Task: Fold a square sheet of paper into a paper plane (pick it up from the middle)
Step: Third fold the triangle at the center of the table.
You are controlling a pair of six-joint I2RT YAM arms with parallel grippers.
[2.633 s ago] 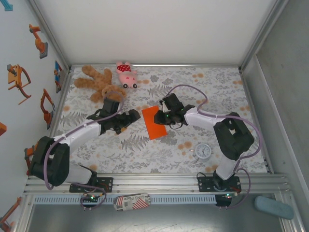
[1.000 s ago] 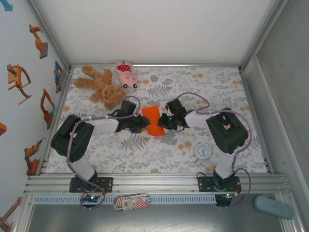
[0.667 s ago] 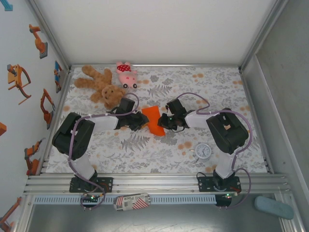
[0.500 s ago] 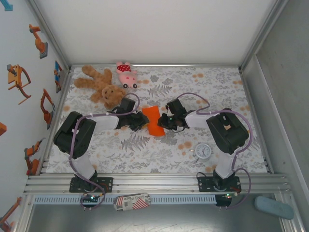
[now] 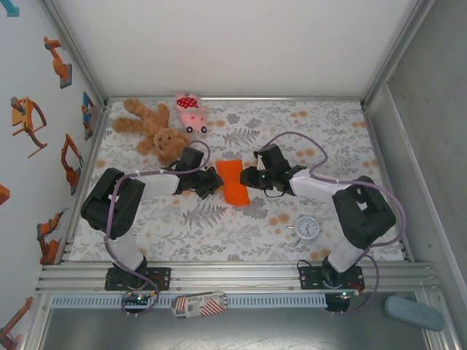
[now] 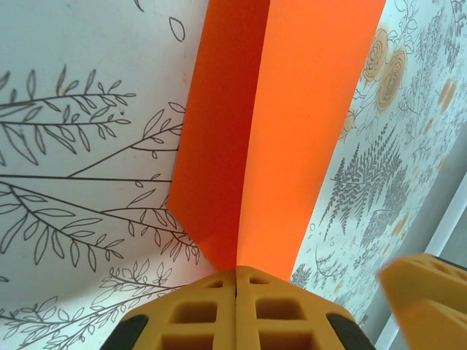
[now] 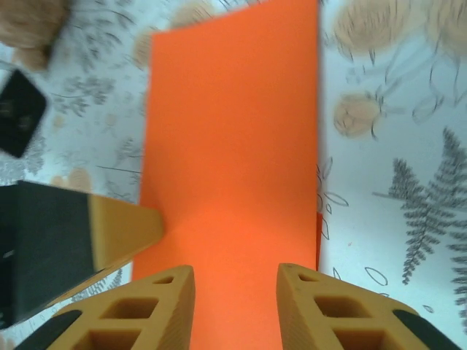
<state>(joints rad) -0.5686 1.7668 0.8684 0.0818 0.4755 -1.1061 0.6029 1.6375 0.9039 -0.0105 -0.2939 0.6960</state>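
Observation:
The square sheet of paper (image 5: 235,182) is bright orange and lies folded into a long rectangle on the flowered table (image 5: 219,226), mid-table. My left gripper (image 5: 212,184) is at its left edge. In the left wrist view the left gripper (image 6: 236,271) is shut on the paper (image 6: 292,109) at the crease, with two layers spreading away from the pinch. My right gripper (image 5: 254,180) is at the sheet's right side. In the right wrist view the right gripper (image 7: 235,281) stands open over the paper (image 7: 233,160), fingertips apart above the flat top layer. One left finger (image 7: 120,227) touches the paper's left edge.
A brown teddy bear (image 5: 155,131) and a pink plush pig (image 5: 191,111) lie at the back left. A small round white clock (image 5: 307,228) sits near the right arm's base. Metal frame walls close in the table on three sides.
My left gripper has closed onto the paper's left edge. My right gripper has opened, letting go of the paper, and its arm has swung out to the right.

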